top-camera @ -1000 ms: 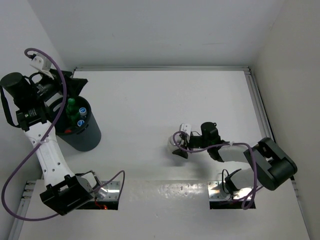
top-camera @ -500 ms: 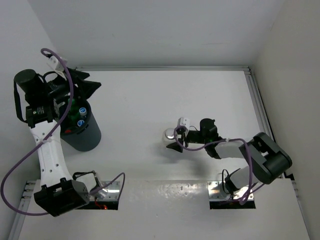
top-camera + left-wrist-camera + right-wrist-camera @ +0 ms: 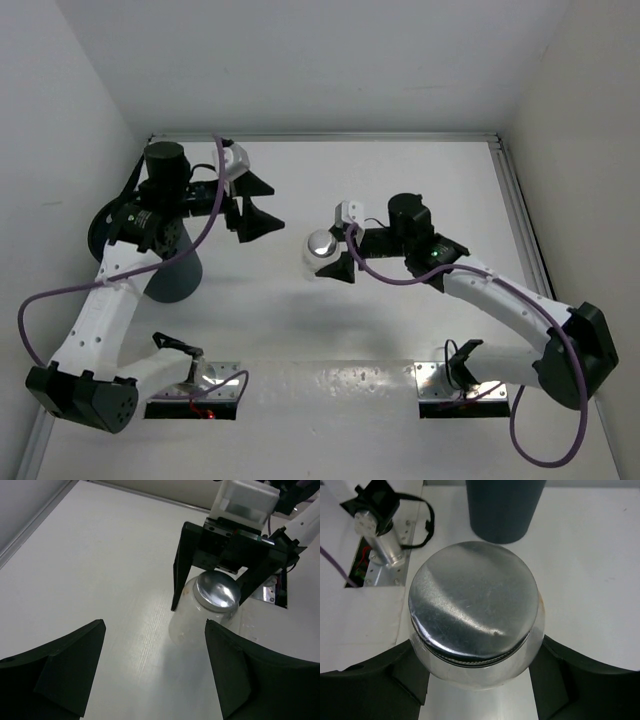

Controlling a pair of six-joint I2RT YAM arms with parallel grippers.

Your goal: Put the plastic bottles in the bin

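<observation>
Right wrist view first: right gripper clamped on a clear bottle with a silver cap, dark fingers pressed against either side just below the cap, nothing else in the grasp. Held upright, out over the middle of the table, well apart from the bin. Not standing on the surface but lifted well off it.

Seen from the left wrist: left gripper spread wide and empty, aimed at the same bottle from nearby, not touching it. From above, hanging between bottle and bin, with the bin just beside the left arm and its mouth hidden under that arm.

Judged as a hand-over: bottle offered by the right arm, bin on the left arm's side. Next move probably for the left side: slide in around the clear body, crosswise to the right fingers so as not to strike them, and squeeze gently on the smooth sides. Only then loosen the right grasp. After that, swing over the bin and drop.
</observation>
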